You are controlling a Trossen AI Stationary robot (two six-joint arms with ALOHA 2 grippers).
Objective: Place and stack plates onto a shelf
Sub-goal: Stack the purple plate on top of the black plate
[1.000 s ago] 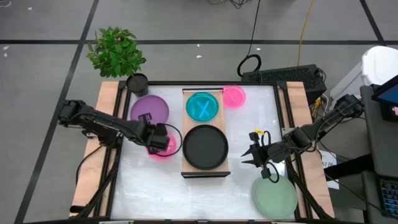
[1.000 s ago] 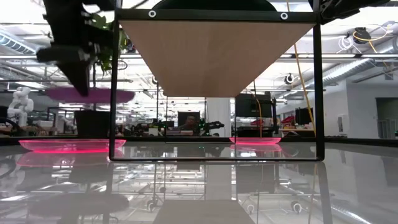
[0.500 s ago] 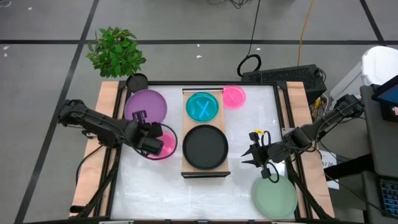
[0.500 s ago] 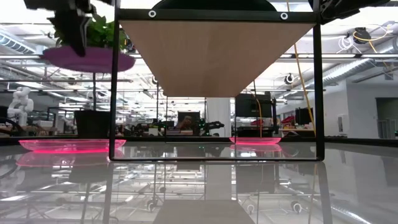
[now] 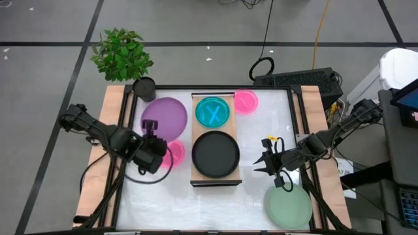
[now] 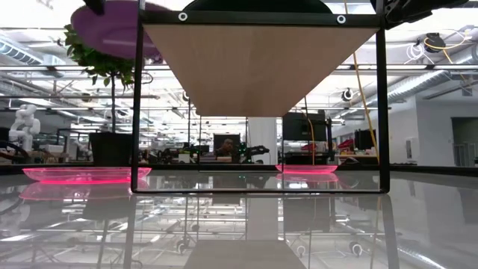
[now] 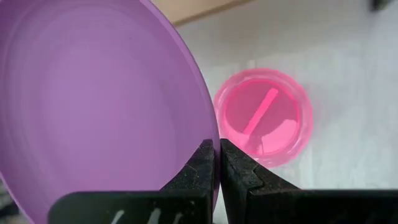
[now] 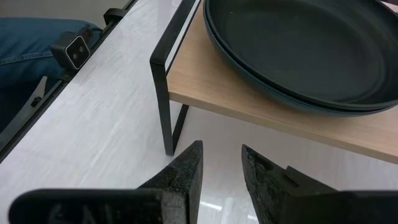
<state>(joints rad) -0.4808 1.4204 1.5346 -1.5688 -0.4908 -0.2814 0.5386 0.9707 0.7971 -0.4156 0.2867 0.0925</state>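
Note:
My left gripper (image 5: 151,128) is shut on the purple plate (image 5: 163,117), which hangs high over the table's left half, left of the shelf (image 5: 198,177); the low view shows the purple plate (image 6: 119,26) above shelf-top height. Under it a pink plate (image 5: 175,153) lies flat on the table. The shelf carries a cyan plate (image 5: 213,111) and dark stacked plates (image 5: 215,154). A second pink plate (image 5: 246,100) sits at the far side and a sage-green plate (image 5: 289,206) at the near right corner. My right gripper (image 5: 264,163) hovers open, right of the shelf. My left gripper pinches the purple plate's rim (image 7: 210,134) on the plate's near side, one finger on the inner face and the other outside the edge. The fingers (image 7: 200,163) come slanting down from the near left. The plate is lifted clear and slightly tilted.
The shelf stands on thin black legs (image 8: 165,106) with open room beneath its board (image 6: 261,67). A potted plant (image 5: 123,55) stands beyond the far left corner. Wooden side rails (image 5: 112,124) and black frame bars border the table. Bare tabletop lies near the front (image 5: 196,209).
My left gripper has risen steadily, carrying the purple plate from about halfway up the shelf's legs to above the shelf top, while shifting a little toward the shelf. The plate has tipped slightly. The pink plate below stayed put. My right arm kept still.

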